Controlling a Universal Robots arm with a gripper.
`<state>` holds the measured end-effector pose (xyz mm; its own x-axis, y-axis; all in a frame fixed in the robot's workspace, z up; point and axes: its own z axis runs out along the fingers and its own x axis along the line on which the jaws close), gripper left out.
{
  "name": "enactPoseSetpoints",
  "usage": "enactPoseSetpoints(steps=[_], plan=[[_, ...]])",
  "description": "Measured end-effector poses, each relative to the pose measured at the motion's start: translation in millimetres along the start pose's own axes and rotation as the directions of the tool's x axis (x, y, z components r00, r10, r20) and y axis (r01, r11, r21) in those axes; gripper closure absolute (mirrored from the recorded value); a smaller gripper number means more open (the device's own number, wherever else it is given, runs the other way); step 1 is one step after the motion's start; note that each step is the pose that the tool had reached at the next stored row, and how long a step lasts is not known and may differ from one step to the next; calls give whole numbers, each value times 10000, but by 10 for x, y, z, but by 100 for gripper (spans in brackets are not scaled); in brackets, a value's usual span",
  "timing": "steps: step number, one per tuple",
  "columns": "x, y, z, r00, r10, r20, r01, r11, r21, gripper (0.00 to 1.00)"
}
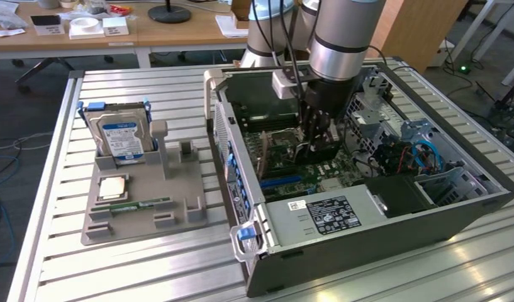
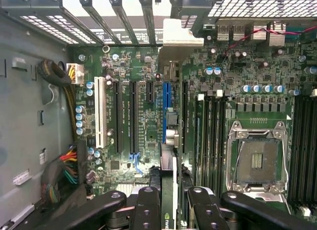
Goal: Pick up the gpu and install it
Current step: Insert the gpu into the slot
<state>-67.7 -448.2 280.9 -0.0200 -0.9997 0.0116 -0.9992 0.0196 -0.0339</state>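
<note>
My gripper [image 1: 317, 139] is down inside the open computer case [image 1: 382, 236], above the motherboard [image 1: 284, 158]. It is shut on the gpu [image 1: 322, 153], a thin dark card held on edge. In the wrist view the gpu [image 2: 168, 190] runs edge-on between my two fingers [image 2: 148, 210]. Its pale metal bracket [image 2: 181, 34] lies by the case's rear slot openings. The card hangs over the blue expansion slot [image 2: 166, 103] and looks lined up with it; I cannot tell whether it touches.
A grey holder tray [image 1: 185, 217] on the exterior view's left carries the silver hard drive [image 1: 120, 135], a processor chip [image 1: 112, 187] and a green memory stick [image 1: 138, 204]. Inside the case are the bare processor socket [image 2: 257, 160], memory slots [image 2: 210, 136], cable bundles [image 2: 67, 93] and the power supply [image 1: 324, 215].
</note>
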Motion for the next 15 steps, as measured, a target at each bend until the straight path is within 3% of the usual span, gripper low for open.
enactPoseSetpoints(steps=[15], plan=[[12, 64, 41, 10000, -1, -4, 1, 10000, -1, 74]])
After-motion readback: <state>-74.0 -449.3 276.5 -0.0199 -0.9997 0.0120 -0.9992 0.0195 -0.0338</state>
